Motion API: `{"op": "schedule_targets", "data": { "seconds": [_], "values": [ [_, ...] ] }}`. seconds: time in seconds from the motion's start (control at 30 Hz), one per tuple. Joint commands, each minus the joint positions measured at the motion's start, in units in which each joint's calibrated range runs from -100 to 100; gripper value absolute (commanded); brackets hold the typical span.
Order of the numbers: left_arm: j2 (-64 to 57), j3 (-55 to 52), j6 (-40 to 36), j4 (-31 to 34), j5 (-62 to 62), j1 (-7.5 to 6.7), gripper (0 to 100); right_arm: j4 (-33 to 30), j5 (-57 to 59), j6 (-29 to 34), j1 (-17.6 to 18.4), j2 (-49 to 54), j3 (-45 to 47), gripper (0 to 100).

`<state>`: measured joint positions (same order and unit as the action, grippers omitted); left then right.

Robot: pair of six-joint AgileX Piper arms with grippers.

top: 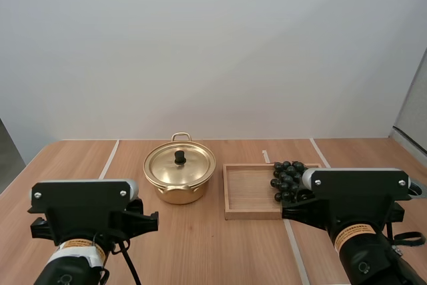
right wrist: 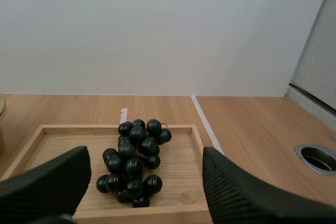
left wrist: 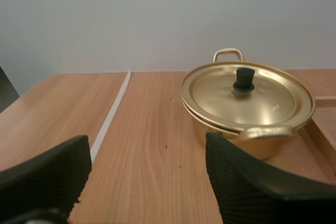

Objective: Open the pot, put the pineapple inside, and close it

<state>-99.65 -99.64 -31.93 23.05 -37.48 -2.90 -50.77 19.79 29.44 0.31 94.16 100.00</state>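
Two grippers are open and empty. The left gripper [left wrist: 146, 153] has its fingers [left wrist: 52, 174] well apart, ribbed inner faces turned to each other, well above the table [left wrist: 147, 103]. Near its right finger stands the gold-coloured pot [left wrist: 252, 140], upright on the table. The lid [left wrist: 262, 100] is seated on the pot, with its black knob [left wrist: 244, 78] upright at the centre. One loop handle of the pot faces the gripper, the other points away.

The right gripper [right wrist: 144, 156] also has its fingers apart, at the near edge of the wooden tray [right wrist: 181, 169]. A bunch of dark grapes [right wrist: 134, 156] lies inside the tray, between the two fingers as the right wrist view sees it. In the high view the tray lies just beside the pot, to its right and not touching it, and the grapes sit in the tray's right half.
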Motion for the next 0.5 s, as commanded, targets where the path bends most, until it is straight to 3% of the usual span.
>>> {"op": "schedule_targets", "data": {
  "seconds": [0.0, 0.23, 0.47],
  "values": [
    [-0.3, -0.4, 0.5, 0.4, 4.0, -0.44, 100, 2.0, 2.0, -0.4, -0.5, 0.4, 0.0, 100],
    [-0.3, -0.4, 3.8, 2.7, -1.2, -0.6, 100, 2.2, 5.6, -2.1, -0.5, 1.4, 0.0, 100],
    [-0.3, -0.4, 3.7, 2.6, -0.6, -0.84, 100, 9.7, 6.3, -12.2, -0.5, 1.6, 0.0, 100]
  ]
}}
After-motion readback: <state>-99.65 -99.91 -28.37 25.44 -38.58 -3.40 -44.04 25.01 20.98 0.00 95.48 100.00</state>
